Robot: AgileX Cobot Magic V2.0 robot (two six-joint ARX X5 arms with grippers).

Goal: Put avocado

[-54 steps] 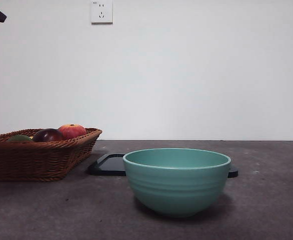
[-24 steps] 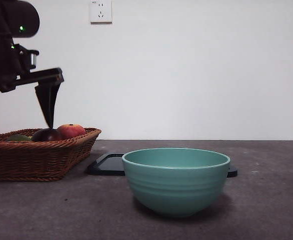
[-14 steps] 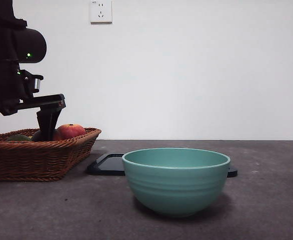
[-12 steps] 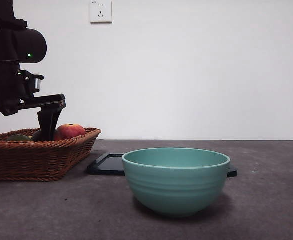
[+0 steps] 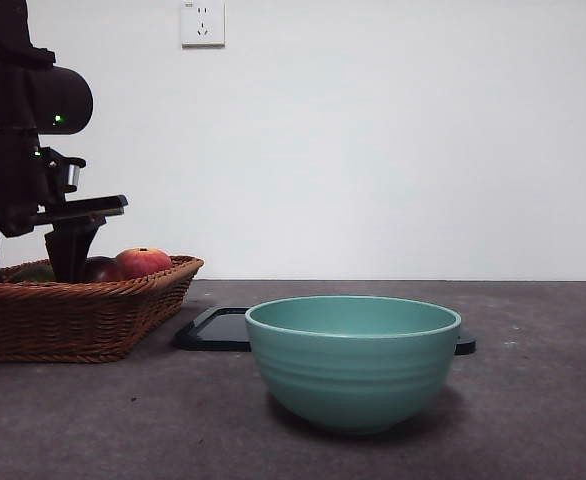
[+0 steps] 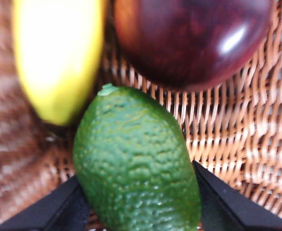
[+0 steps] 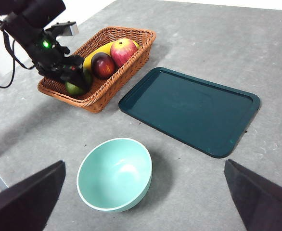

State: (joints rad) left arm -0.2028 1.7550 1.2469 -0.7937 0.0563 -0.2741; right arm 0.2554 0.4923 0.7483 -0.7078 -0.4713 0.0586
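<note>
The avocado [image 6: 136, 163], green and bumpy, lies in the wicker basket [image 5: 73, 320] at the table's left. My left gripper [image 6: 136, 192] reaches down into the basket and its two black jaws press on the avocado's two sides. From the front, the left gripper [image 5: 30, 262] hides part of the avocado. The right wrist view shows the avocado [image 7: 73, 88] at the basket's near corner under the left gripper [image 7: 76, 72]. My right gripper [image 7: 145, 162] hangs high above the table, open and empty.
Beside the avocado lie a dark maroon fruit [image 6: 189, 38], a yellow fruit [image 6: 54, 53] and a red-orange fruit [image 5: 145, 262]. A teal bowl [image 5: 353, 365] stands mid-table in front. A dark flat tray [image 7: 189, 108] lies behind it, right of the basket.
The left arm came in from the top left and dropped into the basket. Over the last half second its jaws drew together onto the avocado.
</note>
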